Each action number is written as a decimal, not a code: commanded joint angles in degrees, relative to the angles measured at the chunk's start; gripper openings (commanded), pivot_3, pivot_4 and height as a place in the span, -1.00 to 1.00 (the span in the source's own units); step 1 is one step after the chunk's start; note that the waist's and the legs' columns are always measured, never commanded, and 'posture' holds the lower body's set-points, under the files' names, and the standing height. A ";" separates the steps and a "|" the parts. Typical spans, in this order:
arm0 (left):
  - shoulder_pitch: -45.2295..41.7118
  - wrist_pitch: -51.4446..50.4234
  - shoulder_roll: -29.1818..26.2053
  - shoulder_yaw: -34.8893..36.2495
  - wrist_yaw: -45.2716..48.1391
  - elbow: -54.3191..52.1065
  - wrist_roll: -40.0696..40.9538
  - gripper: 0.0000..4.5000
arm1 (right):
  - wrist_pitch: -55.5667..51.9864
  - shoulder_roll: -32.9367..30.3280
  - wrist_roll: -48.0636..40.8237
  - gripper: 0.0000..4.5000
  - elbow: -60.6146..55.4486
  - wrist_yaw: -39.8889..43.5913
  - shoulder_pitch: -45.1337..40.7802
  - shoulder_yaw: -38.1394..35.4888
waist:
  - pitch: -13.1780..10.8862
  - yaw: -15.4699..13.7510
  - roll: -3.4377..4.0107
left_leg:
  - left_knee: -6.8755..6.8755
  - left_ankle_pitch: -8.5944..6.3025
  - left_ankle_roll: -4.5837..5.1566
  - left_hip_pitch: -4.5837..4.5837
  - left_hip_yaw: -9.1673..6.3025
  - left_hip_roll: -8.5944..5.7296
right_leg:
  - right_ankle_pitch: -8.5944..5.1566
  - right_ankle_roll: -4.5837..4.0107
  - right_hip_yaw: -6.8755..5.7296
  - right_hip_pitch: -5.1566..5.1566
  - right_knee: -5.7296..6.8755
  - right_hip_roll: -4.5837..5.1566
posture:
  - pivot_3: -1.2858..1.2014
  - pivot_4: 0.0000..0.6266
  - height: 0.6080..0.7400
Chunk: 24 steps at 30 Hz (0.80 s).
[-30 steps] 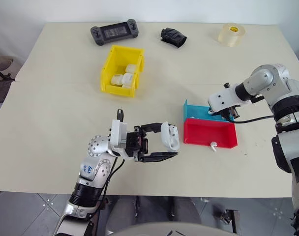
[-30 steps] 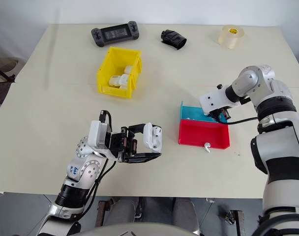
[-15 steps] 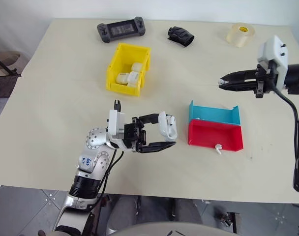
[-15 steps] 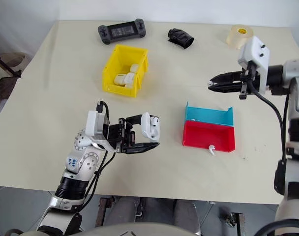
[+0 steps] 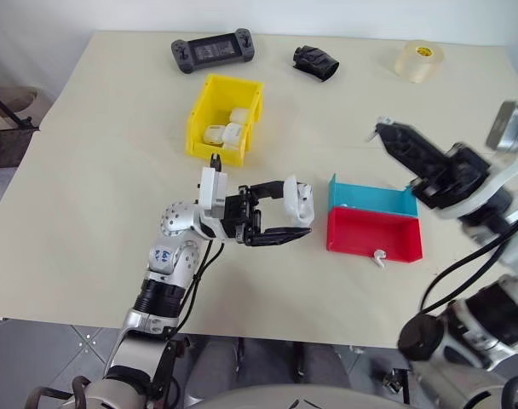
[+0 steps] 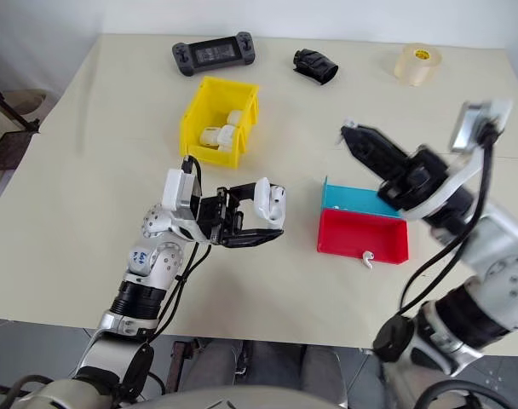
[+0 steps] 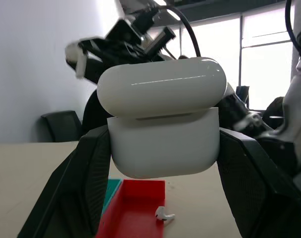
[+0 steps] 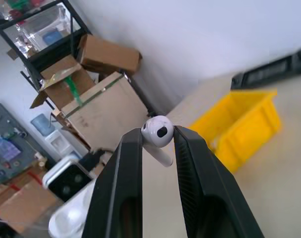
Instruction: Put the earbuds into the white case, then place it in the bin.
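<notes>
While my left gripper (image 5: pixel 295 215) clamps the white case (image 5: pixel 299 203) above the table (image 5: pixel 89 196), lid ajar as far as the left wrist view lets me judge, my right gripper (image 8: pixel 158 136) pinches one earbud (image 8: pixel 157 133) by its head between both fingertips, raised over the blue tray (image 5: pixel 371 197). A second earbud (image 5: pixel 378 255) lies across the front edge of the red tray (image 5: pixel 374 236). The yellow bin (image 5: pixel 225 121), well apart toward the far side, already holds several white cases. By my reckoning the job stands at an early stage: one bud is picked, none appears seated in the case, and the loaded case has yet to go into the bin.
</notes>
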<state>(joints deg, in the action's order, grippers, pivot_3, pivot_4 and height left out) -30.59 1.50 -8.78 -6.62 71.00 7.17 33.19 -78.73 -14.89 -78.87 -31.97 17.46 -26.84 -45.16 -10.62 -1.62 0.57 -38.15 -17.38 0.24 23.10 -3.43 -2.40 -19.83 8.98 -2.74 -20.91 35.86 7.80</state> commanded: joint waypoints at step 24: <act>-1.55 2.69 1.67 -0.51 3.42 2.22 -2.19 0.26 | 40.14 -29.52 -34.13 -0.75 -14.02 -18.53 25.99 30.09 | -0.06 0.21 -0.11 | 0.01 0.18 0.22 -0.03 0.07 0.12 | 0.01 0.02 -0.07 0.19 -0.24 -0.14 | 0.03 -0.52 1.00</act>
<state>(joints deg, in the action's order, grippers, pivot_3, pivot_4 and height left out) -32.26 3.30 -7.47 -7.26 74.56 11.37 31.03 -39.83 -43.80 -111.90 -44.46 -1.72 -0.71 -15.21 -10.68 -1.41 0.46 -38.14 -17.20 0.46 23.07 -3.35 -2.28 -19.82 9.00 -2.81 -20.72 35.62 7.65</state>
